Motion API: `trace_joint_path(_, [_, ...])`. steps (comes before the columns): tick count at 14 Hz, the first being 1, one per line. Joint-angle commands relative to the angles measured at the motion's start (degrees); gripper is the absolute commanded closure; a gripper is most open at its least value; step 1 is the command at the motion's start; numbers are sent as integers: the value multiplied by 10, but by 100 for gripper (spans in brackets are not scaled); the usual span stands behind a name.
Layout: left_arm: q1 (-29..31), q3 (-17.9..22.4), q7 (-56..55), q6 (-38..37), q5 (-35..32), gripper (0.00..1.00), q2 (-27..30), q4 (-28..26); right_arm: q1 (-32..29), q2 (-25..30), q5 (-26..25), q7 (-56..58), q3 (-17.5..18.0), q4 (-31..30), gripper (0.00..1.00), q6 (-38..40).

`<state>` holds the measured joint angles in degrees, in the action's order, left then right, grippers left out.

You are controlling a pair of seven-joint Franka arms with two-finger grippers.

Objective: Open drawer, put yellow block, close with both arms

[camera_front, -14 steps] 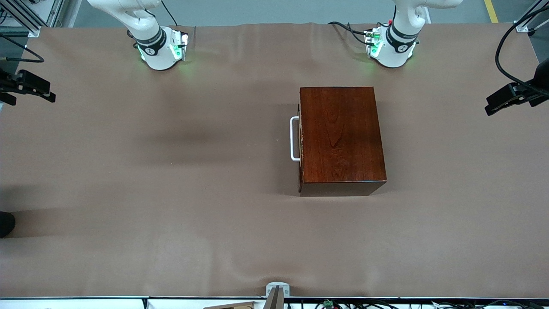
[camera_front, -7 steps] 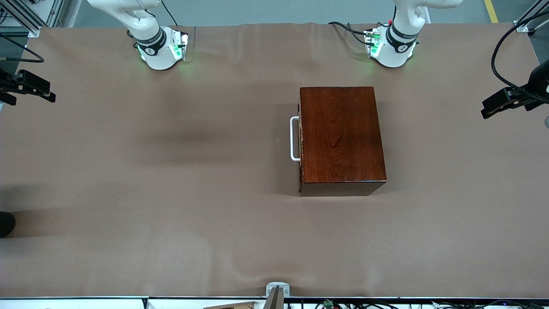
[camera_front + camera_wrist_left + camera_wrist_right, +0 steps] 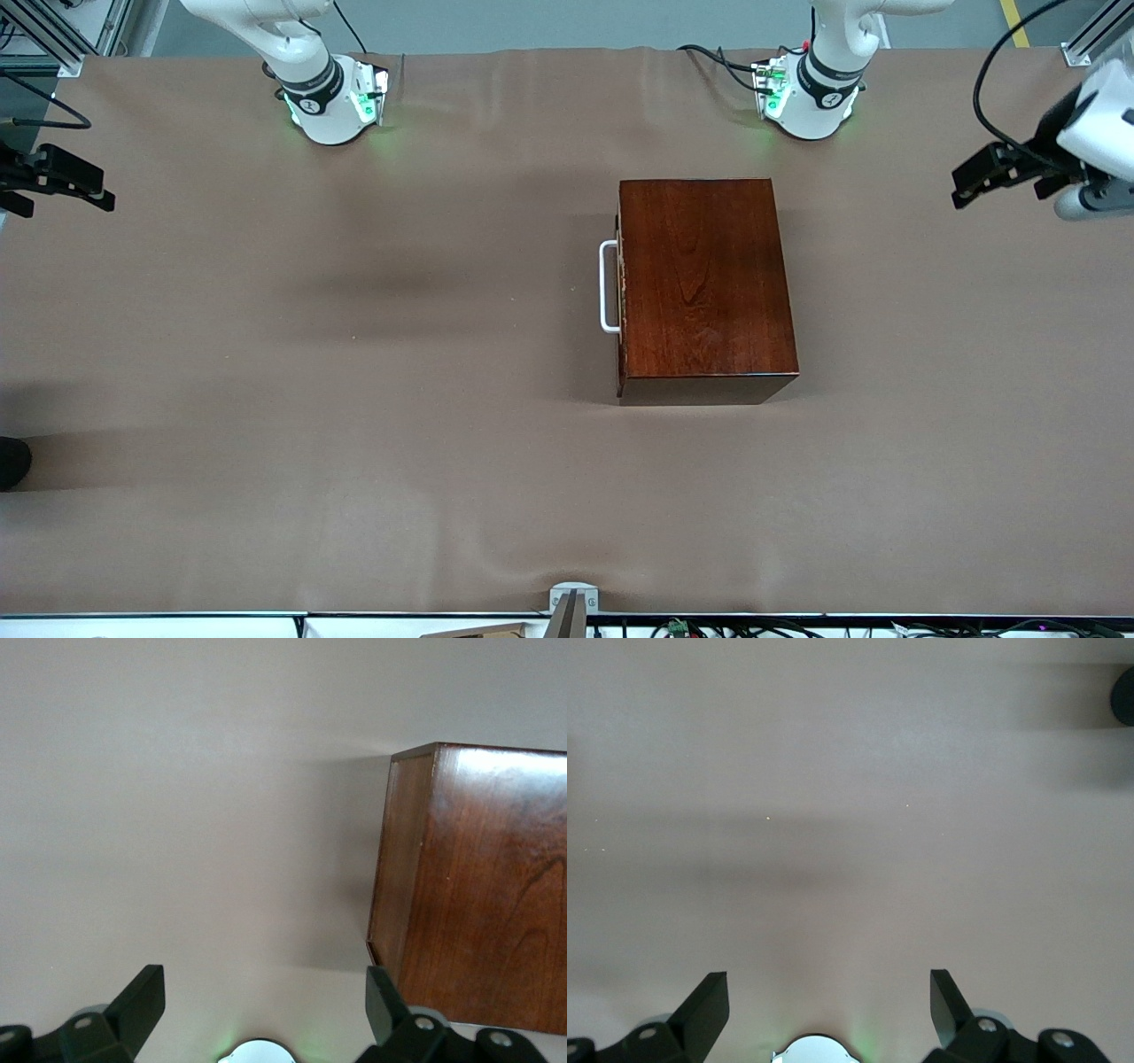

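Left end effector (image 3: 261,1014) and right end effector (image 3: 824,1010) hover, fingers spread.

We see the table (image 3: 354,399) from high across it, facing the bases; both wrist cameras look down, the left sharing the wooden box (image 3: 704,283).

The brown worktop (image 3: 354,399) carries one dark wooden box (image 3: 704,283), its drawer (image 3: 609,285) shut, well apart from both hands.

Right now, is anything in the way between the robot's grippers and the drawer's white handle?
Nothing visible. The handle faces bare brown cloth toward the right gripper. The left gripper hangs over the table's other end, with the wooden box between.
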<state>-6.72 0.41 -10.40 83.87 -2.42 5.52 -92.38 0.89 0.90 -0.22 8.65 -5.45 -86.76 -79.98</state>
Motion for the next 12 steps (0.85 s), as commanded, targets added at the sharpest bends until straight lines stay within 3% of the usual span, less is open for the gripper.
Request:
trace_joint_path(1, [-3,-2,16,-19,12,0,19,6,-7,18,-5,4,6,-18,0,-5])
trace_joint_path(5, [3,4,93,-37,13,0,26,33,-7,18,-4,4,6,-18,0,-4])
trace_joint_path(12, [2,3,85,-38,13,0,20,34,-10,17,-4,4,6,-18,0,-5])
